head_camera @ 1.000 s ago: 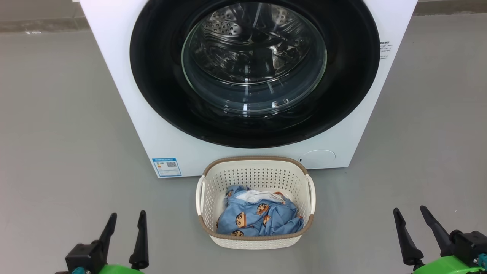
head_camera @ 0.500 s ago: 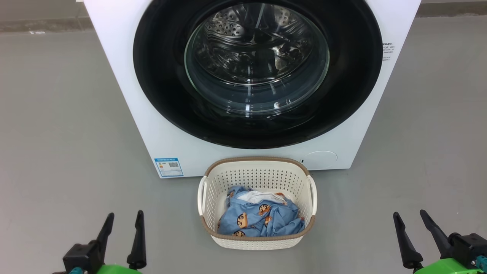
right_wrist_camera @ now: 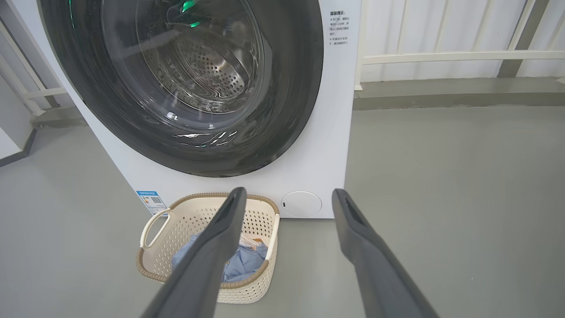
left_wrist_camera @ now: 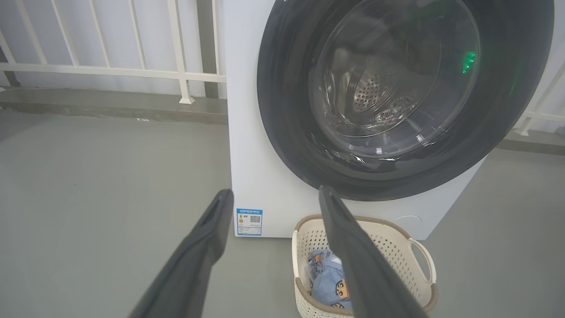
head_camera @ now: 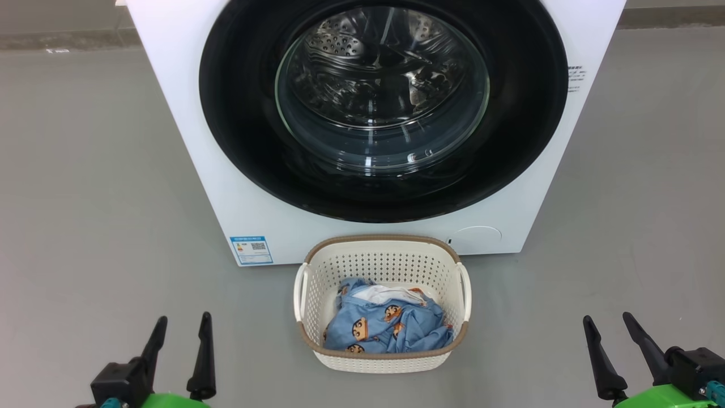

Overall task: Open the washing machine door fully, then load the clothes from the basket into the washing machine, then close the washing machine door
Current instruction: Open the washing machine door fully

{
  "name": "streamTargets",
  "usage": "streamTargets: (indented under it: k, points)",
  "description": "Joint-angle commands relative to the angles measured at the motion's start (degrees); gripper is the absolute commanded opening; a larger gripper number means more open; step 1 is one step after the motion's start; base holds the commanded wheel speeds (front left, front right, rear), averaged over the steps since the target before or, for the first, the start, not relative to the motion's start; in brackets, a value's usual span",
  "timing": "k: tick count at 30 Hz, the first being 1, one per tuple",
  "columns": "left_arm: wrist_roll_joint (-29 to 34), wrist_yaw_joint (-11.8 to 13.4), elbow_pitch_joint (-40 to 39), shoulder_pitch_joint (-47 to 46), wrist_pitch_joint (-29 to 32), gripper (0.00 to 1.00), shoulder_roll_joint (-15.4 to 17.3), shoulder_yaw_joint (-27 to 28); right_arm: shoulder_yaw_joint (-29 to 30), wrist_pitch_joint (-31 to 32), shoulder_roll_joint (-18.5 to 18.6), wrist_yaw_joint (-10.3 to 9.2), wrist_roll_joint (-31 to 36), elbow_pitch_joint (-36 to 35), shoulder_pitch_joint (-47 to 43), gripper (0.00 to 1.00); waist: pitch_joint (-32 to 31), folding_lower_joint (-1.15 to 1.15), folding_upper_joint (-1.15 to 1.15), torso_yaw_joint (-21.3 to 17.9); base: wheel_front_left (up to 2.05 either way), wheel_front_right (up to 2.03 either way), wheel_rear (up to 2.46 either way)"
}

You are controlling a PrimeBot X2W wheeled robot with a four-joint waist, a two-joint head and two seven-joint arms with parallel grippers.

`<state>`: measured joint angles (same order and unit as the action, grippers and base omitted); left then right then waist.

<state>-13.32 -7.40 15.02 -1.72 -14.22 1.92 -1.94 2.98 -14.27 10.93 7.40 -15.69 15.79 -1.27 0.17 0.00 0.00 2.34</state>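
One washing machine [head_camera: 187, 141], white, front-loading, stands on the grey floor [head_camera: 85, 198]. One washing machine door [head_camera: 238, 124] with a glossy black rim and clear glass centre, shut flat against the machine front. The steel perforated drum [head_camera: 340, 39] is visible through the glass. One blue label sticker [head_camera: 251, 250] sits low on the front, on the robot's left. One round cover [head_camera: 476, 239] sits low on the right.

One basket [head_camera: 385, 263], cream and perforated with a brown rim, is on the floor just in front of the machine and centred under the door. It has two side handles, left [head_camera: 299, 292] and right [head_camera: 465, 292]. Whether the basket touches the machine, cannot tell.

One bundle of clothes [head_camera: 391, 328] lies inside the basket: light blue with cartoon faces and a white part on top. It sits toward the near side, below the rim.

Two grippers. The left gripper [head_camera: 184, 317] is at lower left of the head view, its two fingers [head_camera: 202, 362] spread apart with nothing between them. The right gripper [head_camera: 607, 316] is at lower right, its two fingers [head_camera: 600, 362] also spread apart and holding nothing. Both are well apart from the basket, one on either side, and both point toward the machine.

A white railing [left_wrist_camera: 132, 70] runs behind the machine in both wrist views.
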Motion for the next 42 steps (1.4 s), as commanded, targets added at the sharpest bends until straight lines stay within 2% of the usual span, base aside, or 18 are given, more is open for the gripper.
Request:
streamTargets:
  k: [1,27,42]
  points:
    - [0.90,-0.04,-1.86,-1.61,-0.78,1.00,0.96,2.05,-1.04,-0.73,0.85,0.09,0.66,-1.48,0.79,1.00,-0.04,0.00,0.00,-0.05,0.27,0.72,-0.99]
    - [-0.71,0.29,-2.73,-2.08,-0.78,1.00,0.96,2.58,-1.43,-0.73,0.21,0.09,-0.11,-1.64,1.00,1.00,0.54,0.00,0.00,-1.36,0.84,1.21,-2.05]
    - [-1.35,0.91,-3.32,-1.71,-0.78,1.00,0.96,2.33,-1.37,-0.73,0.09,0.09,-0.22,-2.34,0.95,1.00,1.14,0.00,0.00,-1.46,0.22,0.22,-0.44]
